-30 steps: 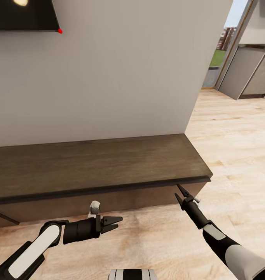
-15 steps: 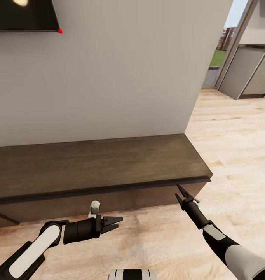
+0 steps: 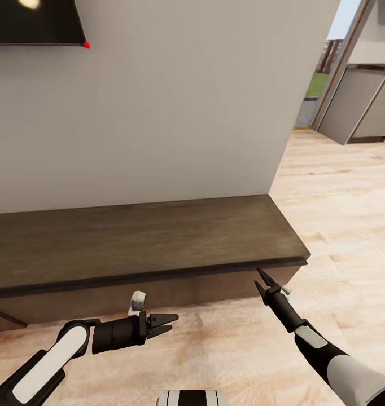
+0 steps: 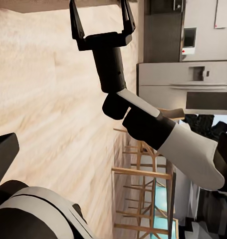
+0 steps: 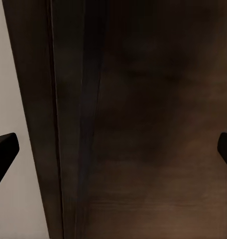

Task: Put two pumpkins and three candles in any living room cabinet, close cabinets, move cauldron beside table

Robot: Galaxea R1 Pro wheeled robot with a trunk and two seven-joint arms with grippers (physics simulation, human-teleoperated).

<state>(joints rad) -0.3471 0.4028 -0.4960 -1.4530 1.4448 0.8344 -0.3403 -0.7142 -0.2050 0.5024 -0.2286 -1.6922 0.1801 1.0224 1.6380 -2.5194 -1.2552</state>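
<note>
Two grippers hover empty before the cabinet [image 3: 147, 237], a long dark-wood unit set against the grey wall [image 3: 175, 113]. The right gripper [image 3: 261, 282] has its fingers spread, tips close under the top's front lip near the right end, almost at the drawer front. The left gripper [image 3: 169, 323], also spread, hangs low over the wood floor [image 3: 339, 186], pointing sideways towards the right arm. In the left wrist view the right gripper [image 4: 99, 17] shows its fingers wide apart. In the right wrist view, dark wood sits very close ahead.

Risks, as judged from here: the fronts carry no handles, so the fingertips may slip off the lip or skid along the wood without catching an edge. Pushing further in could jam the tips against the front. With the arms this near each other, a swing of either could knock the other. A dark screen [image 3: 34, 22] hangs high on the wall.
</note>
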